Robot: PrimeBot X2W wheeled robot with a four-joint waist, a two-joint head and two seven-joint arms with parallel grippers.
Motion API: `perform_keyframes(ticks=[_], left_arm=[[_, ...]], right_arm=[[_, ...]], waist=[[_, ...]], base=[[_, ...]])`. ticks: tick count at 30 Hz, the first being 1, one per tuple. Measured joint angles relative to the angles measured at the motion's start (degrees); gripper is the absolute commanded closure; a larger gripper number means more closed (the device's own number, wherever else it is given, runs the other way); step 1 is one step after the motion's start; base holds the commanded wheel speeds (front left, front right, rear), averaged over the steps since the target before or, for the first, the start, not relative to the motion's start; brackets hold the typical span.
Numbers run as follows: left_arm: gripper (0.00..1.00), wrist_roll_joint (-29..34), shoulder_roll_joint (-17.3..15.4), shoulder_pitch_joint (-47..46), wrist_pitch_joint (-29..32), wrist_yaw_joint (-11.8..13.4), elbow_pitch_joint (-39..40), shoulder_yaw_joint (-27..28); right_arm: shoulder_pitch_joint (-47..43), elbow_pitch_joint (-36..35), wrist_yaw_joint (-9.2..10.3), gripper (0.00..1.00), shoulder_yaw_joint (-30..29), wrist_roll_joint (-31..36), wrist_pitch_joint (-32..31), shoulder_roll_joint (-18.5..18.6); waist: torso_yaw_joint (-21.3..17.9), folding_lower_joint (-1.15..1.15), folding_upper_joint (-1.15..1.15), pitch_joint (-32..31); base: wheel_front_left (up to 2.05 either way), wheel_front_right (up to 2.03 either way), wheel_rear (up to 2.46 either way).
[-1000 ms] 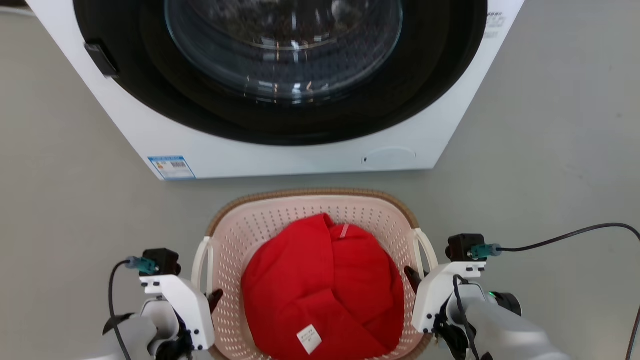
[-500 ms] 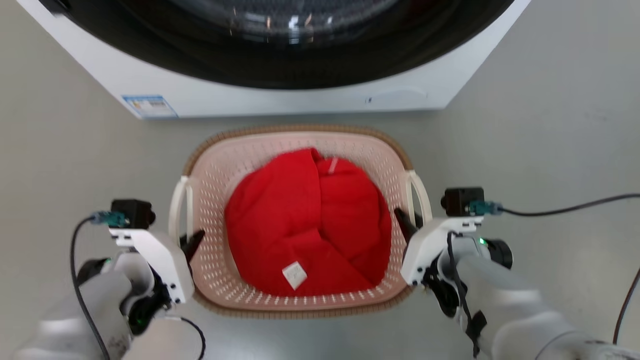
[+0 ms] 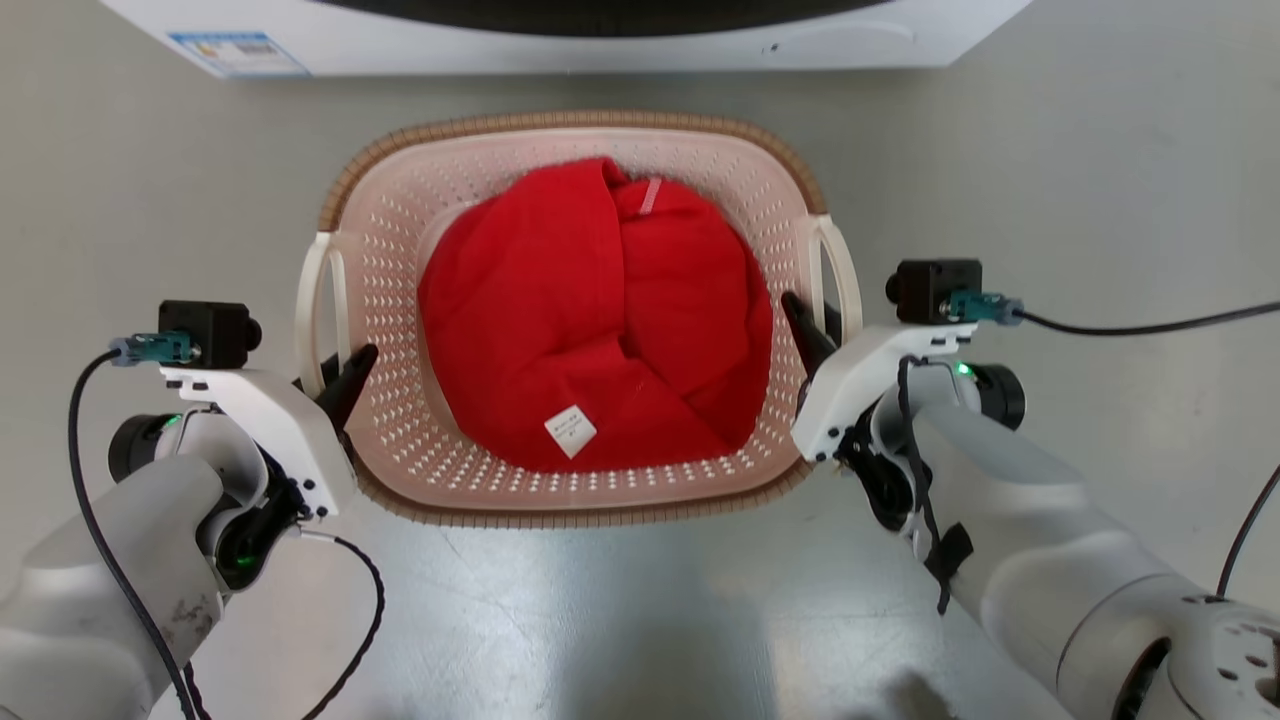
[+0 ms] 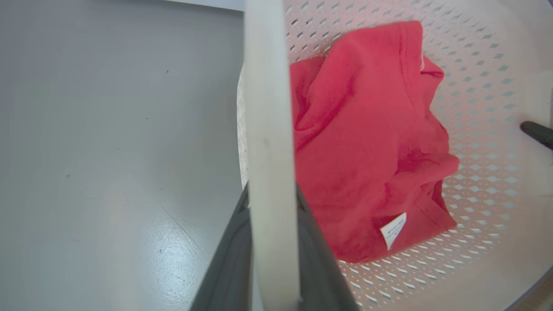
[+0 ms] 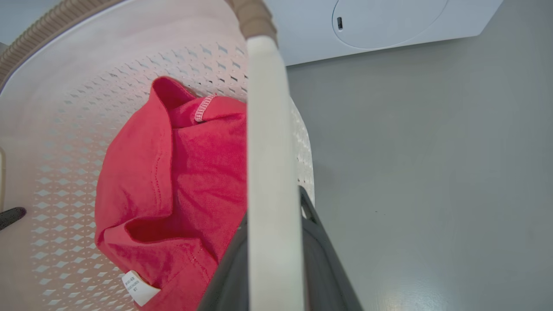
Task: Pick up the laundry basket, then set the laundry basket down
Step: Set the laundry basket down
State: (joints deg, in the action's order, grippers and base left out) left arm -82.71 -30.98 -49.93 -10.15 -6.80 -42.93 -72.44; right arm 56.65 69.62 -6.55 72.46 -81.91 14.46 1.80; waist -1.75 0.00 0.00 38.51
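Note:
The laundry basket (image 3: 560,122), cream perforated plastic with a brown woven rim, sits in the middle of the head view with a red garment (image 3: 590,310) inside. My left gripper (image 3: 340,378) is shut on the basket's white left loop handle (image 3: 310,290); in the left wrist view the handle (image 4: 268,108) runs up between my dark fingers (image 4: 229,268). My right gripper (image 3: 812,335) is shut on the right loop handle (image 3: 845,270), and that handle (image 5: 268,129) is pinched between its fingers (image 5: 322,259). I cannot tell whether the basket touches the floor.
The white washing machine (image 3: 560,45) stands just beyond the basket's far rim. Grey floor (image 3: 1080,180) lies open on both sides and in front of me. A black cable (image 3: 1150,325) trails right from the right wrist camera.
The head camera has tilted down, so the machine slid toward the top edge. The basket now looks larger and a little farther from the machine. Both grippers stay on the handles.

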Motion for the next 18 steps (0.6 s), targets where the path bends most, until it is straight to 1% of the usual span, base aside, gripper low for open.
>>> perform_keyframes(ticks=[5, 9, 18], left_arm=[[1.0, 0.01, -0.57, -1.3, -1.14, 0.01, 0.54, -0.13], [1.0, 0.4, -1.24, -3.1, -2.1, 0.01, 0.85, -0.33], [1.0, 2.11, -2.98, -7.16, -4.01, 0.01, 2.2, -0.86]], right_arm=[[1.75, -0.01, -0.01, 1.0, -0.93, 0.42, 0.0, -0.02], [3.39, -0.26, -0.02, 1.0, -2.59, 2.03, 0.0, -0.01], [4.87, -1.29, -0.05, 1.0, -9.32, 7.99, -0.01, 0.03]], waist=[[0.25, 0.0, 0.0, 2.66], [0.24, 0.0, 0.0, 4.6], [-0.01, 0.0, 0.0, 9.7]], base=[[0.0, 0.0, 0.0], [0.0, 0.0, 0.0], [0.0, 0.0, 0.0]])
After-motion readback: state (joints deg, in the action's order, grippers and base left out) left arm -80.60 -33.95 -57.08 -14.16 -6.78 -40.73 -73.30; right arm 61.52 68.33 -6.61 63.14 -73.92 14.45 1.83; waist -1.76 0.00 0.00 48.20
